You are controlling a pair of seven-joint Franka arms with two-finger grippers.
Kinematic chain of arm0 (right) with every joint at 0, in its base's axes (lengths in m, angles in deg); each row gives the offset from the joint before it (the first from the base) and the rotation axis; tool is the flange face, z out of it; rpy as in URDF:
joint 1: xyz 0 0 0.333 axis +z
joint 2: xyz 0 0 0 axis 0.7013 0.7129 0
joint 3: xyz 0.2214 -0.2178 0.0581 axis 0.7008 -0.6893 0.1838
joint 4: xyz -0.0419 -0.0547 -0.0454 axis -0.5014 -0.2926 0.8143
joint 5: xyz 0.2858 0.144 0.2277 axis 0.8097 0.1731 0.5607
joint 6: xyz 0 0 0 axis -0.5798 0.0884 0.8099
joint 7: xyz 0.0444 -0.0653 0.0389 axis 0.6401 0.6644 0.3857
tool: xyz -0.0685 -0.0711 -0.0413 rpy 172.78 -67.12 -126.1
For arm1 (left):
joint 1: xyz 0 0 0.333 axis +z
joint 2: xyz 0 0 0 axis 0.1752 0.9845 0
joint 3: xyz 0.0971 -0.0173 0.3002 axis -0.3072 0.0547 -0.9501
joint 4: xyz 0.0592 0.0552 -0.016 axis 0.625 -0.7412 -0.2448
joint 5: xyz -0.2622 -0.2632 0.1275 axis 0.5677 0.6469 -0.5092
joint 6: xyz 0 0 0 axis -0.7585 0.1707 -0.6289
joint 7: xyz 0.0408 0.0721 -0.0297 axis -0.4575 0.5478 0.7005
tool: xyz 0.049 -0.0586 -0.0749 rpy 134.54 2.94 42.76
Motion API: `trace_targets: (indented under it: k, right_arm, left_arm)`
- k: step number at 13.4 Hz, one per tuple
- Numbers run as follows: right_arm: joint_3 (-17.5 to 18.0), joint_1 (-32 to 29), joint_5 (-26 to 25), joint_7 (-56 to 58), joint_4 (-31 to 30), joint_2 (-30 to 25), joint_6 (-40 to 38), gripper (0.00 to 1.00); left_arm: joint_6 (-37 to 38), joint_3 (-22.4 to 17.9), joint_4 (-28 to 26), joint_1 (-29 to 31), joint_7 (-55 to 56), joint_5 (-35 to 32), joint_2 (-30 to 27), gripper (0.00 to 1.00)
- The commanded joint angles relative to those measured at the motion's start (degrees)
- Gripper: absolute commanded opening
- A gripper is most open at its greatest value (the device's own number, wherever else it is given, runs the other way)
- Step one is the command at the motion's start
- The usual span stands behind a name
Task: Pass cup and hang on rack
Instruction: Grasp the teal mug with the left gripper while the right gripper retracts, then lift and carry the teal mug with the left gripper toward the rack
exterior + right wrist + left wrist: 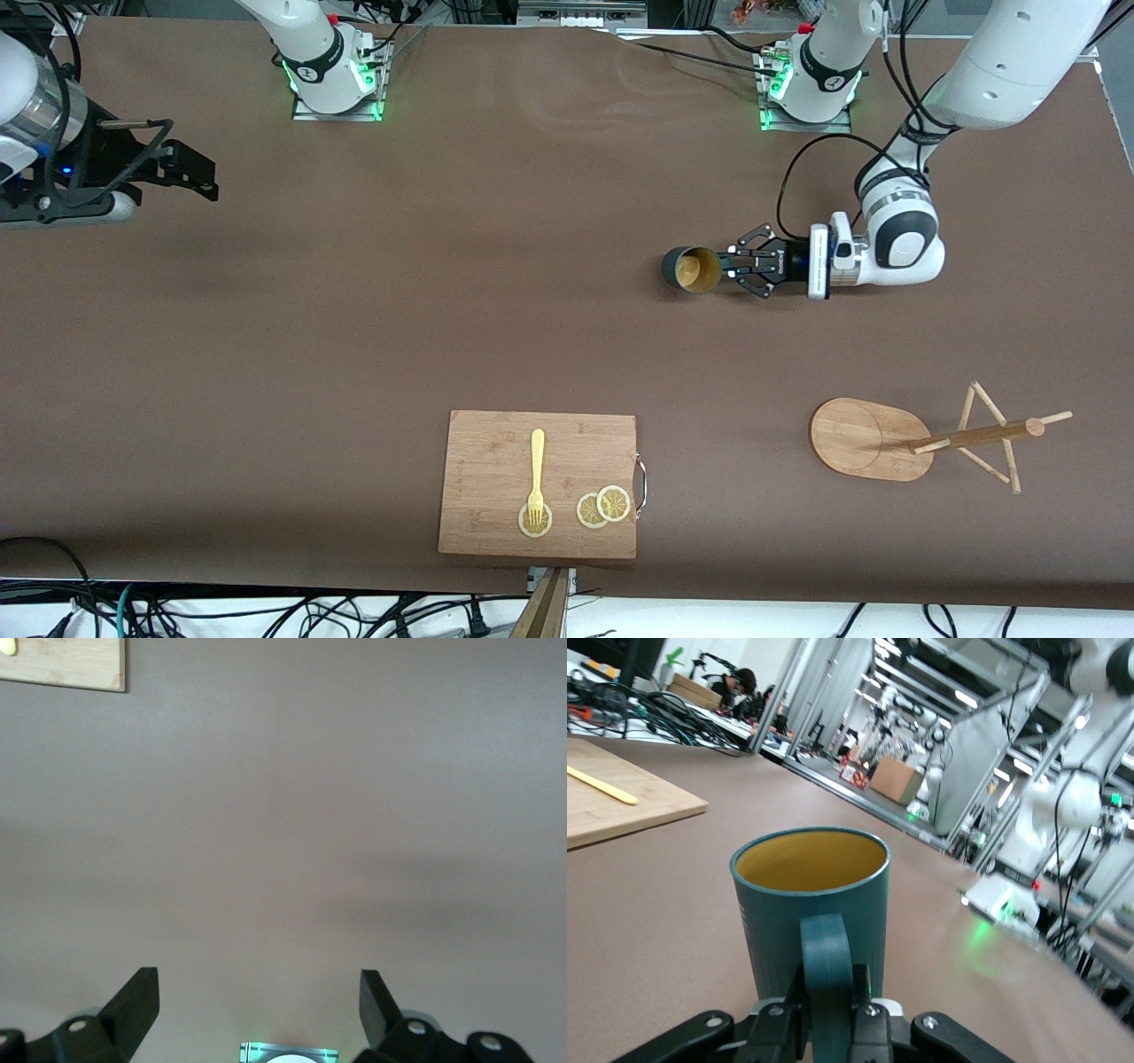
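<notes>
The teal cup (691, 268) is held upright above the brown table (354, 337), its handle (827, 979) pinched between the fingers of the left gripper (728, 266), which lies level and low over the tabletop. The bamboo rack (921, 439) stands nearer the front camera than the cup, at the left arm's end. The cutting board (496, 478) with fork (536, 474) and lemon slices (602, 507) also lies nearer than the cup. The right gripper (257, 1010) waits spread wide over bare table at the right arm's end.

My left gripper (728, 262) clamps the cup (692, 268) by its handle; my right gripper (190, 168) waits, spread wide; the rack (873, 439) stands near the board (496, 483).
</notes>
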Motion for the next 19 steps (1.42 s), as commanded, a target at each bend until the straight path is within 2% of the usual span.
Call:
trace_targets:
  k: [1, 4, 7, 9, 11, 15, 19]
  right_arm:
    - [0.61, -0.39, 0.19, -0.28, 1.67, 0.45, -0.91, 1.0]
    - [0.88, -0.03, -0.43, 0.68, 1.67, 0.45, -0.65, 1.0]
    - [0.88, -0.03, -0.69, 1.04, 1.67, 0.45, -0.91, 1.0]
    - [0.88, -0.03, -0.69, 1.04, 1.67, 0.45, -0.91, 1.0]
    - [0.88, -0.03, -0.95, 0.95, 1.67, 0.45, -0.91, 1.0]
    - [0.88, -0.03, -0.95, 0.95, 1.67, 0.45, -1.0, 1.0]
    - [0.96, -0.03, -0.87, 1.04, 1.67, 0.36, -1.0, 1.0]
  left_arm:
    - [6.0, 0.02, -0.8, 5.99, 6.97, -3.35, -1.72, 0.0]
    - [10.47, 0.11, 0.86, 13.36, 22.16, -13.01, -8.12, 0.0]
    - [18.12, 0.11, 4.55, 22.06, 31.84, -19.78, -7.97, 0.0]
    - [23.12, 0.11, 6.66, 26.64, 39.13, -22.0, -7.01, 0.0]
    - [25.95, 0.2, 7.89, 29.46, 47.64, -21.91, -6.65, 0.0]
    - [29.74, 0.37, 20.88, 31.4, 71.2, -20.86, -1.04, 0.0]
    - [29.74, 0.72, 29.84, 30.01, 86.41, -12.79, 4.33, 0.0]
